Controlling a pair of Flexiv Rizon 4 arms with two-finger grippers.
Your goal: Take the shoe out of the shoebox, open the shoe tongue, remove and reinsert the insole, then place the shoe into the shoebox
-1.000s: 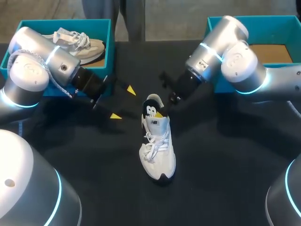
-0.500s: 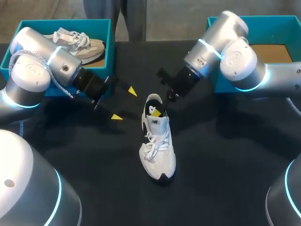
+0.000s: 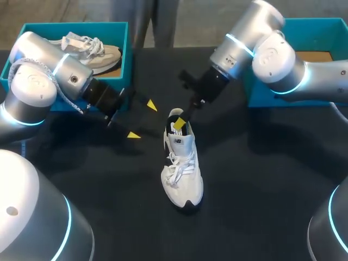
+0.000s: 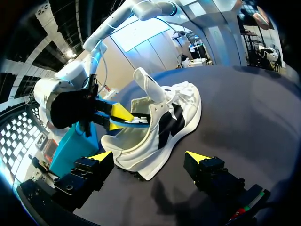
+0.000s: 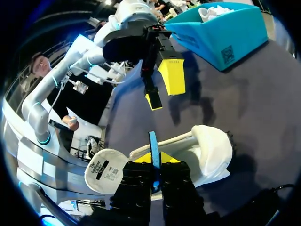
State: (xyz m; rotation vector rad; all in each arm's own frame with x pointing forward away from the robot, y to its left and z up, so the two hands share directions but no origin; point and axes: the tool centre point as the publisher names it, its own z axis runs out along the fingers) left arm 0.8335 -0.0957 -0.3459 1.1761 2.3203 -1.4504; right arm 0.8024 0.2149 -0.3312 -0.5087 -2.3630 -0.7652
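the shoe (image 3: 182,168) lies heel away from the robot, and the right hand (image 3: 178,124) is at that heel opening, pinched on the insole (image 5: 154,146). the left hand (image 3: 142,119) hangs beside the shoe, fingers apart.

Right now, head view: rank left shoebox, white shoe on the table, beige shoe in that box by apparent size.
1. left shoebox
2. white shoe
3. beige shoe, though my left arm hides part, so 2 and 3 are unsure.
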